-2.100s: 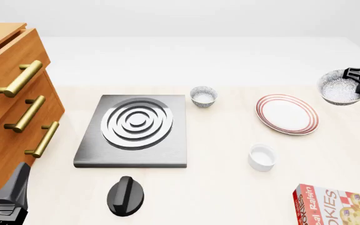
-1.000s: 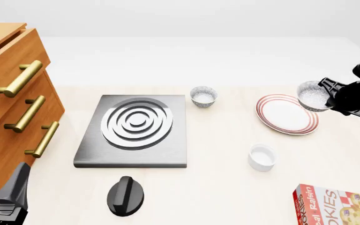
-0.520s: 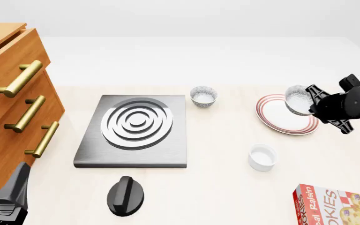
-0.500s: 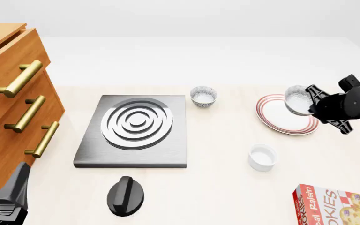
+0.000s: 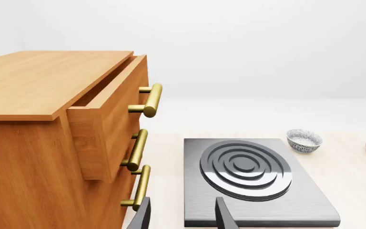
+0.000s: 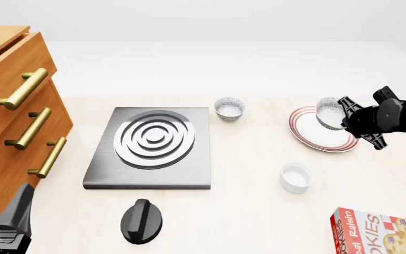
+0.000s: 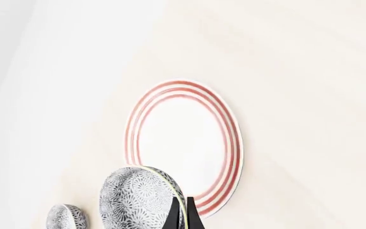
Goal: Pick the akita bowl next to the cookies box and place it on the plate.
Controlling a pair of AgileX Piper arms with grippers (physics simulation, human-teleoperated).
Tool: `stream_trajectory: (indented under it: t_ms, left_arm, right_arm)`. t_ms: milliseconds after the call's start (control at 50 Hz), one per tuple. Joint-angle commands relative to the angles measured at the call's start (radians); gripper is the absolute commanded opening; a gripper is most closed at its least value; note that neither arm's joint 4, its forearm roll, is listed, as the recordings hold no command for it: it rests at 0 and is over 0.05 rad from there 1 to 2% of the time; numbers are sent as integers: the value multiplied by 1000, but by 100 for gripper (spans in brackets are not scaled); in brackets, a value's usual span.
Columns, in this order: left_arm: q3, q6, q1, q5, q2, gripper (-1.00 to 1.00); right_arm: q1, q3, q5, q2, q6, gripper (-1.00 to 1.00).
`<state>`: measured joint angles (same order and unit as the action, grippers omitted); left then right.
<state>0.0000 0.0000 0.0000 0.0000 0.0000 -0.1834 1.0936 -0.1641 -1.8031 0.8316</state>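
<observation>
The akita bowl (image 6: 329, 111), grey-speckled outside, hangs tilted on its side just above the plate's far right part, and my right gripper (image 6: 341, 115) is shut on its rim. The plate (image 6: 314, 135), white with red rings, lies on the table under it. In the right wrist view the bowl (image 7: 139, 199) is pinched between the thin fingers (image 7: 190, 215), with the plate (image 7: 183, 138) beyond. The cookies box (image 6: 381, 233) lies at the near right corner. My left gripper (image 5: 181, 218) is open and empty near the cabinet, far from the bowl.
A second speckled bowl (image 6: 229, 108) stands to the right of the stove plate (image 6: 149, 146). A plain white cup (image 6: 295, 177) sits in front of the plate. A black knob (image 6: 141, 220) lies near the front edge. The wooden cabinet (image 6: 9, 121) with brass handles fills the left side.
My right gripper has carried the bowl leftward and down, from beyond the plate's right edge to over the plate, and the bowl has tipped onto its side. The left arm is still.
</observation>
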Motion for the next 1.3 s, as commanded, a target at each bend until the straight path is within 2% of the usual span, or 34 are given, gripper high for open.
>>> stream_trajectory:
  t_ms: [20, 1300]
  left_arm:
    - [0, 0, 0, 0, 0, 100]
    - [0, 0, 0, 0, 0, 100]
  right_arm:
    - [5, 42, 3, -43, -2, -100]
    - [-33, 189, 16, -252, -63, -100]
